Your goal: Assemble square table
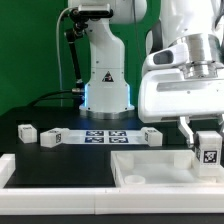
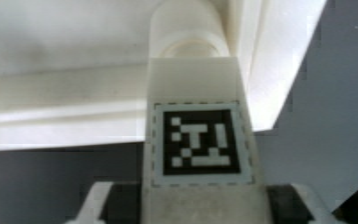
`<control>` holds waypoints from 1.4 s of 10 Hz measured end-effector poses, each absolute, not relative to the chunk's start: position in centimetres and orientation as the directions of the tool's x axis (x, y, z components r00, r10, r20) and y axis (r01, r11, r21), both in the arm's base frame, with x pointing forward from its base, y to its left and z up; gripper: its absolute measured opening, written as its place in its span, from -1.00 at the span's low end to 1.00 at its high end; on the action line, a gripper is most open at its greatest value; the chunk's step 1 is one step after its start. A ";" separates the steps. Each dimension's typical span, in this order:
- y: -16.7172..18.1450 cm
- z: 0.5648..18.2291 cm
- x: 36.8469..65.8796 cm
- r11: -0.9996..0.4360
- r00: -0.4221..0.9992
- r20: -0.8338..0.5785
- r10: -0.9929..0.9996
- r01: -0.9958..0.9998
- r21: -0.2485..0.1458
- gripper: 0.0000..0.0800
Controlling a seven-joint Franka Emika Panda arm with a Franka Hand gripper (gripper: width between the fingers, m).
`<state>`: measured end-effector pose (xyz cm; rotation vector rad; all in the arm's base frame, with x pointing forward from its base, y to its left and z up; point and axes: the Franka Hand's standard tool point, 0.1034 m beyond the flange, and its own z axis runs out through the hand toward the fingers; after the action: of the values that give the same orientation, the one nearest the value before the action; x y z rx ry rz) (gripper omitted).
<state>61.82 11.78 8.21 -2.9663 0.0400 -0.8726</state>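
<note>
Tagged leg (image 2: pixel 201 110) held upright in gripper (image 1: pixel 205 136), beside tabletop (image 1: pixel 150 152) rim, near its corner

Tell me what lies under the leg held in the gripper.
Under the leg clamped in the gripper is the white tabletop, near its rim. The leg itself covers its lower end, so contact cannot be seen.

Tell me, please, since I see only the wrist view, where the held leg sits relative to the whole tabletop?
Observer: The gripper holds the leg at the tabletop's near edge, toward the exterior view's right.
Operator: Are other legs waiting?
Observer: Three loose legs lie on the black table beyond the tabletop.
Operator: Where exactly?
Observer: Two lie at the marker board's left in the exterior view, one at its right.
</note>
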 end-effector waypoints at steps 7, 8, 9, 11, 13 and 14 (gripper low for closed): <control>11.7 8.2 61.8 -0.998 0.840 0.541 -0.049 -0.021 -0.057 0.59; 11.7 8.2 61.8 -0.998 0.840 0.540 -0.049 -0.021 -0.057 0.62; 11.7 8.2 61.8 -0.998 0.840 0.540 -0.048 -0.021 -0.057 0.62; 11.7 8.2 61.8 -0.998 0.840 0.540 -0.048 -0.021 -0.056 0.62; 11.1 8.1 61.5 -0.999 0.866 0.498 -0.029 -0.008 -0.044 0.62; 11.0 8.1 60.9 -0.999 0.910 0.414 -0.033 -0.013 -0.050 0.62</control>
<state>60.87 11.05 8.13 -3.0253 0.0363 -0.6569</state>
